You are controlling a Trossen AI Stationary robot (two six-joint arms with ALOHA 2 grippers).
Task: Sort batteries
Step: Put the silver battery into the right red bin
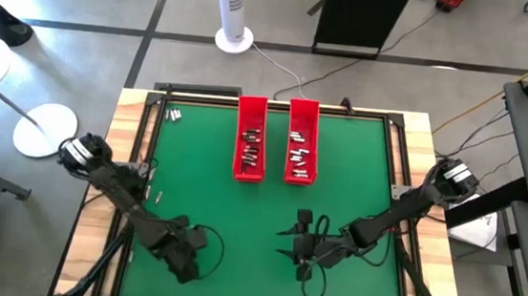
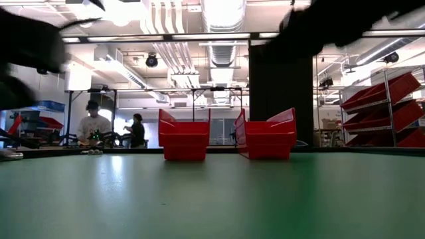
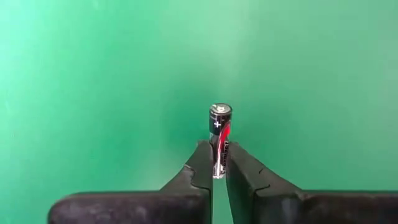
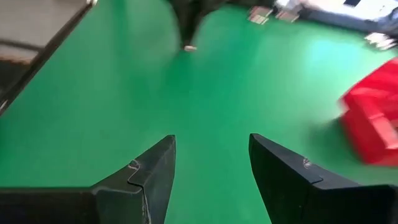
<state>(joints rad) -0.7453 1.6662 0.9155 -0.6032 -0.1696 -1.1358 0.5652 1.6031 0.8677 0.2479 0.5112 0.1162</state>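
green mat [image 3: 93, 74] behind battery [image 3: 219, 127] clamped in left pincer [image 3: 219, 163]

batteries [image 1: 252, 149] in trays [image 1: 251, 137] — too small to tell apart, loose ones [image 1: 174, 115] blurred

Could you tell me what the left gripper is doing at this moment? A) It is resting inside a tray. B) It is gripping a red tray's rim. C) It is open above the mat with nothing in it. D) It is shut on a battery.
D: in the left wrist view the left gripper pinches a battery over the green mat.
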